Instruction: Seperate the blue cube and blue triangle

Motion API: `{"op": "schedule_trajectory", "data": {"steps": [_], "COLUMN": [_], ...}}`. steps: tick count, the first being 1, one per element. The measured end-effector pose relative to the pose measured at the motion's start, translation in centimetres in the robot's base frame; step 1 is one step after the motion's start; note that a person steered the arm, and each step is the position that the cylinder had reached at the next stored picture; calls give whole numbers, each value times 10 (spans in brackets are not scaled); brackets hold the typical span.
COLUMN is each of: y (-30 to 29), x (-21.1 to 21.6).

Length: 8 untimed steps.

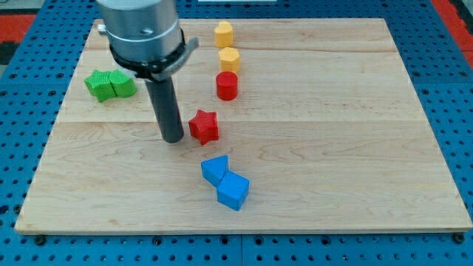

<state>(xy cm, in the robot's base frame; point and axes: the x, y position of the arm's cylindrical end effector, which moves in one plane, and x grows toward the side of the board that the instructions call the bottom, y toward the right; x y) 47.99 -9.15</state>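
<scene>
The blue cube point(233, 191) and blue triangle point(214, 169) sit touching near the desk's point(355, 148) bottom edge, around its middle. No gripper here, just my tip point(173, 138) just left of the red star point(204, 126), above both blues

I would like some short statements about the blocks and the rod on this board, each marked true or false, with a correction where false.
1. The blue cube touches the blue triangle. True.
2. My tip rests against the blue cube. False: it stands at the view's left of the red star, above the blue pair.
3. Two yellow blocks lie above the red cylinder. True.
4. The green blocks lie at the view's bottom right. False: they are at the top left.
</scene>
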Motion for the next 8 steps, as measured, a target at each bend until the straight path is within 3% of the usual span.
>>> {"op": "schedule_trajectory", "data": {"steps": [3, 4, 5, 7, 8], "y": [73, -24, -48, 45, 56], "x": [2, 50, 131, 115, 96]}}
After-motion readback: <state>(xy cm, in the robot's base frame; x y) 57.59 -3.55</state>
